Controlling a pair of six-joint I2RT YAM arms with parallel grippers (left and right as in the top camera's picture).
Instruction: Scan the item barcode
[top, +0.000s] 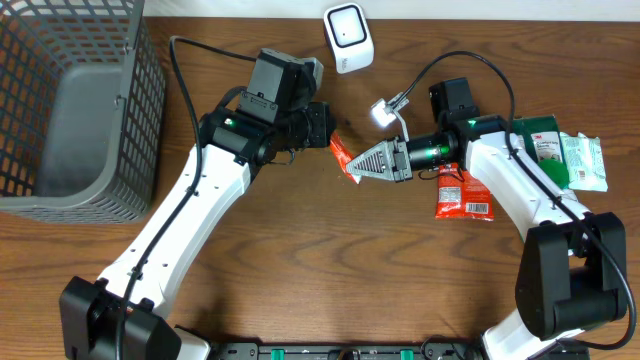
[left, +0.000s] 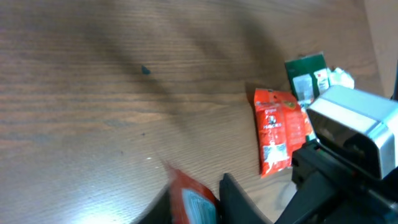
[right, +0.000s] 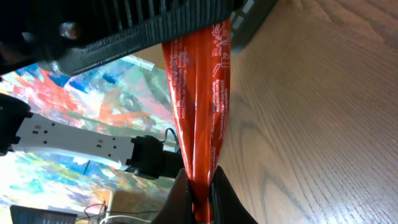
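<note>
right claw (right: 199, 198) is clamped shut on one end of the orange packet (right: 198, 106), over the worktop's (top: 300, 260) middle; left claw (top: 327, 132) looks closed on the other end. opposing pulls could tear it, or a slip drop it short of the scanner (top: 347, 36) at the far edge.

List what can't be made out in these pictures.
Barcode on the red foil packet: none visible; right wrist view shows one creased face, overhead too small.
Hold of the left gripper: left wrist view blurred, packet cut by bottom edge.
Green plastic pouches: overhead, partly under right arm.
</note>
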